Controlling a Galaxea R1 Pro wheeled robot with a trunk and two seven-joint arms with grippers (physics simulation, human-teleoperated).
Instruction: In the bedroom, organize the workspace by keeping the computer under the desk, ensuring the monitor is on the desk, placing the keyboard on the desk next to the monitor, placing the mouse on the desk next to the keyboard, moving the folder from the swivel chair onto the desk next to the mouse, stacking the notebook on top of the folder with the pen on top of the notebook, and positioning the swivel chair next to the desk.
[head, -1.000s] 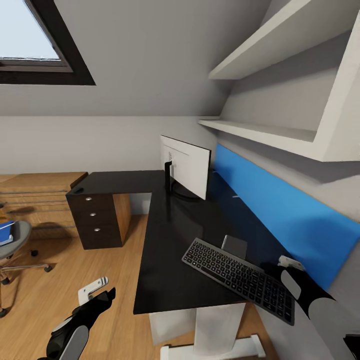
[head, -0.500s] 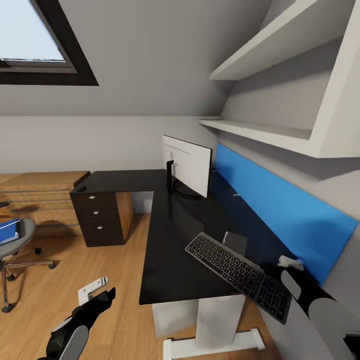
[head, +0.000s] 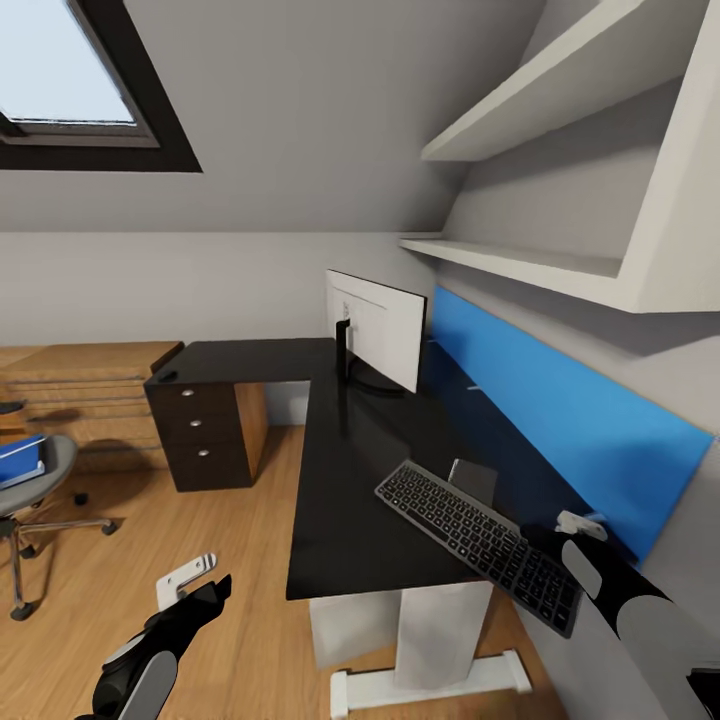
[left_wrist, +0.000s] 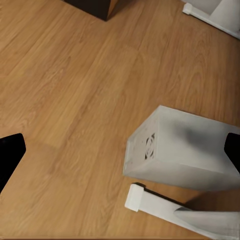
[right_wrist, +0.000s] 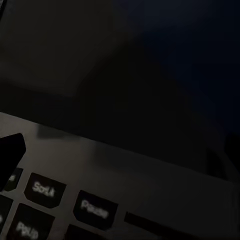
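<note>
The black L-shaped desk (head: 350, 480) carries the monitor (head: 378, 332) at its back, white rear toward me. My right gripper (head: 548, 548) is open over the near end of the keyboard (head: 465, 530), which lies slanted over the desk's front right corner, partly past the edge. The grey notebook (head: 472, 480) lies just behind it. The mouse (head: 166, 377) sits on the far left corner above the drawers. The white computer (left_wrist: 182, 150) stands under the desk. The swivel chair (head: 45, 478) holds the blue folder (head: 20, 460). My left gripper (head: 195, 592) hangs open over the floor. I cannot make out the pen.
A light wood dresser (head: 80, 395) stands against the far wall left of the desk. A blue panel (head: 560, 420) and white shelves (head: 520, 265) run along the right wall. The desk's white leg (head: 440, 630) and foot (left_wrist: 150, 205) stand by the computer.
The whole view has shifted right, so the camera moved. The keyboard lies still on the desk.
</note>
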